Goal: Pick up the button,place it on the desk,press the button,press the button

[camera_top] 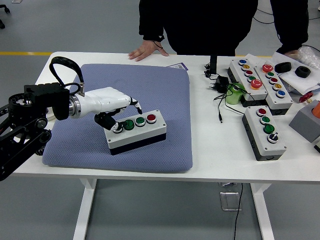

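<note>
A white-and-black button box [142,135] lies on the blue cushion [150,90], slightly askew. Along its top run a black selector knob [118,128], two green buttons [129,124] and a red button [151,118]. My left hand [122,117], white with dark fingers, hovers over the box's left end. Its index finger [135,104] points out above the green buttons without touching them. The other fingers [106,121] are curled beside the selector knob and hold nothing. My right arm is out of view.
A person stands at the far side with one hand [145,51] flat on the table edge. Several other button boxes [265,132] sit at the right, along with cables and a plug [219,84], a green object [233,93] and black rings [283,67].
</note>
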Controlling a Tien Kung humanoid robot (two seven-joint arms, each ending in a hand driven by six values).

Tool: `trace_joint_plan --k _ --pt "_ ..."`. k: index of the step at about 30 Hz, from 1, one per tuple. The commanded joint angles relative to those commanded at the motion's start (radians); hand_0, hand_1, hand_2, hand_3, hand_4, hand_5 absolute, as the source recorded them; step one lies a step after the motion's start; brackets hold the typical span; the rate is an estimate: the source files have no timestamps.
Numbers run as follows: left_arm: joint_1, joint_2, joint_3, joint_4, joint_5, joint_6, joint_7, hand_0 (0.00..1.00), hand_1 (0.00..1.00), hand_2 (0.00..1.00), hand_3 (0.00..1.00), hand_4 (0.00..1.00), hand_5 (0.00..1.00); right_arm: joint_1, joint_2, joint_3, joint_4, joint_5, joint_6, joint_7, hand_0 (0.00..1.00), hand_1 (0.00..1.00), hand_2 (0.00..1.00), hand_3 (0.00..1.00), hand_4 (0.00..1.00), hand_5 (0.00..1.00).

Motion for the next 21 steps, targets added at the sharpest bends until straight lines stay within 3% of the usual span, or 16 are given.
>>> trace_joint_plan --k 2,3,8,9,15,16,20,21 --pt "0.005 -0.007 -0.048 0.011 -0.051 0.022 0.007 0.002 0.002 0.045 0.739 0.610 0.002 0.000 0.000 -0.001 0.000 0.000 0.000 0.000 0.765 0.731 0.738 0.593 0.196 0.149" --pt "0.007 -0.009 -0.063 0.016 -0.073 0.038 0.011 0.002 0.057 0.158 0.793 0.901 0.537 0.000 0.000 -0.002 0.000 0.000 0.000 0.000 0.765 0.732 0.738 0.593 0.196 0.149" --pt "0.020 -0.034 -0.119 0.100 -0.252 0.220 0.073 0.002 0.057 0.158 0.793 0.901 0.537 0.000 0.000 -0.003 0.000 0.000 0.000 -0.001 0.765 0.732 0.738 0.593 0.196 0.149" --pt "0.022 -0.038 -0.125 0.123 -0.291 0.259 0.083 0.268 0.463 0.514 0.894 0.907 0.888 0.000 0.000 -0.004 0.000 0.001 0.000 -0.001 0.765 0.732 0.739 0.593 0.196 0.148" --pt "0.041 -0.060 -0.159 0.242 -0.542 0.490 0.088 0.268 0.463 0.514 0.894 0.907 0.888 0.000 0.001 -0.004 0.000 0.001 0.001 -0.001 0.765 0.732 0.739 0.593 0.196 0.148" --pt "0.044 -0.064 -0.169 0.260 -0.581 0.523 0.083 0.741 0.828 0.873 0.931 0.874 0.998 0.000 0.001 -0.004 0.000 0.002 0.001 -0.001 0.765 0.732 0.739 0.593 0.196 0.148" --pt "0.055 -0.079 -0.214 0.335 -0.750 0.613 0.060 0.741 0.828 0.873 0.931 0.874 0.998 0.000 0.001 -0.005 0.000 0.002 0.001 -0.001 0.765 0.732 0.739 0.593 0.196 0.148" --pt "0.056 -0.081 -0.223 0.354 -0.796 0.623 0.058 0.864 0.881 0.933 0.943 0.841 0.998 0.000 0.002 -0.004 0.000 0.001 0.001 -0.001 0.765 0.731 0.739 0.593 0.196 0.148"
